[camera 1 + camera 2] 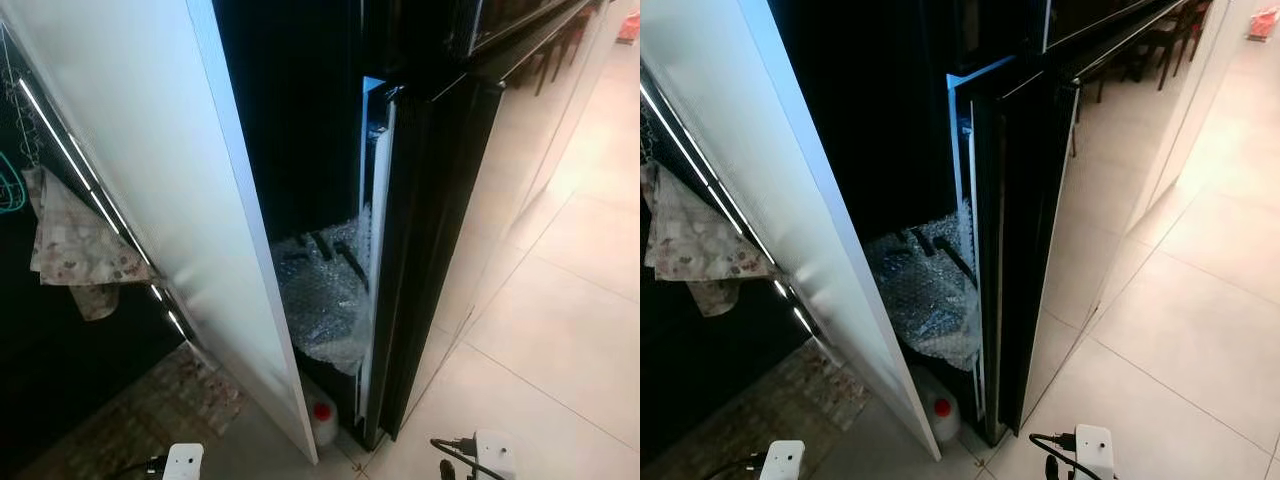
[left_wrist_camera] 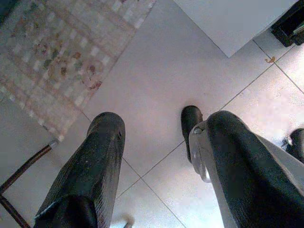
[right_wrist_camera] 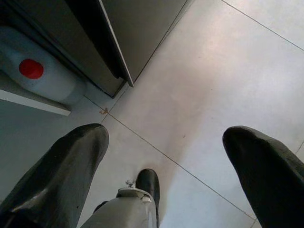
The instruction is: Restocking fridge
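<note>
Head views: I see a pale tiled floor [image 1: 560, 330] running off to the right, with a tall glossy black fridge [image 1: 440, 230] standing on it. A broad white panel [image 1: 160, 170] leans across the left half of the picture, and between it and the black door edge there is a dark narrow gap. In that gap sits a crumpled wad of clear bubble wrap [image 1: 322, 300], with dark strap-like shapes across its top; I cannot tell what they are. Below the wrap, on the floor, stands a translucent plastic jug with a red cap [image 1: 321, 415]. To the far left a patterned cloth [image 1: 75, 250] hangs against a dark surface, and a patterned floor mat [image 1: 150, 410] lies beneath it. Both arms hang low at the bottom edge.

Left wrist view: the left gripper [image 2: 161, 161] points down at the tiles, fingers spread apart, holding nothing. The mat's corner lies beyond the fingers, as does the corner of the white panel.

Right wrist view: the right gripper [image 3: 166, 161] also points at the floor, fingers wide apart and empty. Beyond one finger I see the red-capped jug beside the fridge's lower black corner.
</note>
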### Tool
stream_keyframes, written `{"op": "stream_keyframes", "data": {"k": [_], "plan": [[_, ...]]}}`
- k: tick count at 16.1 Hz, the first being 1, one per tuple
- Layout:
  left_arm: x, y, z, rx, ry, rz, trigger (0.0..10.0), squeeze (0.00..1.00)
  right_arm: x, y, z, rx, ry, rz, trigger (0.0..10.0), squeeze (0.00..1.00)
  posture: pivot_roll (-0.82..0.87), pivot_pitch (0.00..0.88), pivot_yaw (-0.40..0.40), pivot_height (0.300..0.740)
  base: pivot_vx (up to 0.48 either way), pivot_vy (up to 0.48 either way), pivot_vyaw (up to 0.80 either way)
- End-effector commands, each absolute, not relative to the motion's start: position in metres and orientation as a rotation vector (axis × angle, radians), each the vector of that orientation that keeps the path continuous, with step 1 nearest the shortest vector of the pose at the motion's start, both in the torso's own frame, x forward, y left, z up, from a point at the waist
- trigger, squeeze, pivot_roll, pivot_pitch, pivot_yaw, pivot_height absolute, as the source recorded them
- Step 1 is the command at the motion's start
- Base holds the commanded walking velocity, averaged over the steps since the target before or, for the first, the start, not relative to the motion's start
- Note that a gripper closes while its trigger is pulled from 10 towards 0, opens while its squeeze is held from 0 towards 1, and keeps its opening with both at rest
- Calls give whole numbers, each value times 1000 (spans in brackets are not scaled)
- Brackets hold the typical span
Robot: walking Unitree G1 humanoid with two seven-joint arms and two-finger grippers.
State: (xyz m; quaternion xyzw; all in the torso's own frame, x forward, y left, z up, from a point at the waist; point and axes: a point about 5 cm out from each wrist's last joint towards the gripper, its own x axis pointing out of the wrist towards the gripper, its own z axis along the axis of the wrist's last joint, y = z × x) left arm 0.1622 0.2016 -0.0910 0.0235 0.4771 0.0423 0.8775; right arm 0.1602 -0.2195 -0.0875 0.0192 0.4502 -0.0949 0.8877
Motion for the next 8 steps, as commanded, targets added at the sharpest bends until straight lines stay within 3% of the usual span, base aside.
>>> {"op": "stream_keyframes", "data": {"k": [1,7,8], "plan": [[162,205,-91,57,1001,100,10000,0,161,-217,-87,37,929,-187,10000,0,-80,0,89,740,0,0,0],[162,205,-91,57,1001,100,10000,0,161,-217,-87,37,929,-187,10000,0,-80,0,89,740,0,0,0],[162,205,-91,63,997,95,10000,0,176,-221,-78,-5,850,-203,10000,0,-99,0,90,740,0,0,0]]}}
